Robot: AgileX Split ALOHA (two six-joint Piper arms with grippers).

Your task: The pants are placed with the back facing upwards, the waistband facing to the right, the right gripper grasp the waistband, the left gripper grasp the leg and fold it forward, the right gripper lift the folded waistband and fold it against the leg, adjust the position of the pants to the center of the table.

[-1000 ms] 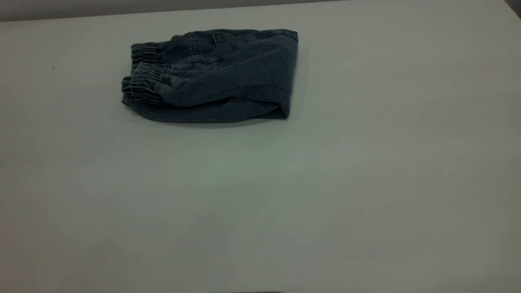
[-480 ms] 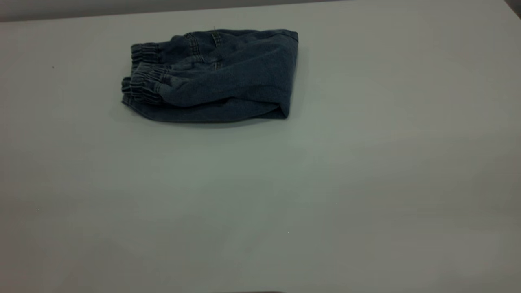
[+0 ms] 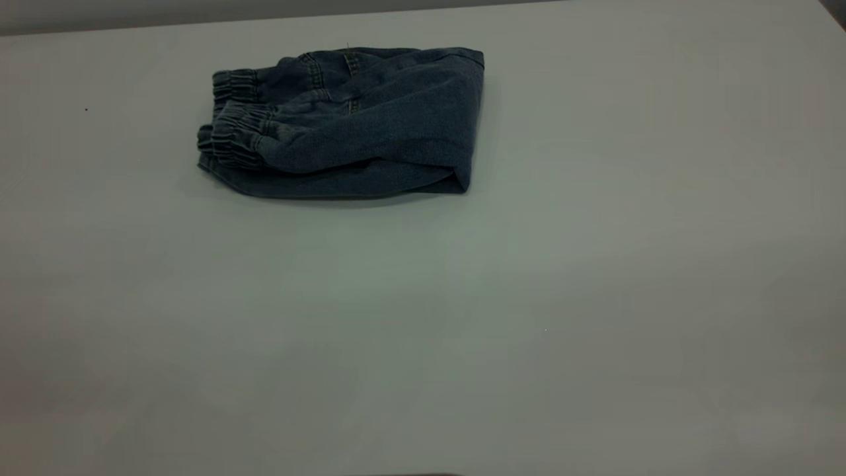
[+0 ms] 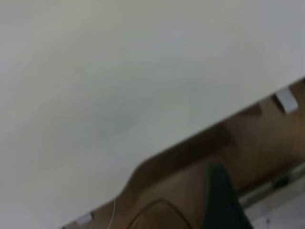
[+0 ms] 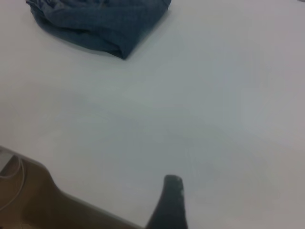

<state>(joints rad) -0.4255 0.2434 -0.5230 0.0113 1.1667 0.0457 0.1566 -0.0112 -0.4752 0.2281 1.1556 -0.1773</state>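
The pants (image 3: 344,122) lie folded into a compact blue denim bundle on the table (image 3: 529,297), at the far left of the exterior view. The gathered waistband (image 3: 236,135) sits on top at the bundle's left end. The leg (image 3: 330,188) lies beneath it, showing along the near edge. The fold is at the right end. Neither gripper appears in the exterior view. In the right wrist view the pants (image 5: 100,21) lie far from the right gripper (image 5: 169,202), which hangs over bare table holding nothing. The left gripper (image 4: 220,200) is off the table's edge, above the floor.
The table edge (image 4: 200,131) crosses the left wrist view, with brown floor and a thin white cable (image 4: 113,212) beyond it. The same kind of edge (image 5: 43,174) shows in the right wrist view. The grey back wall (image 3: 198,13) runs behind the table.
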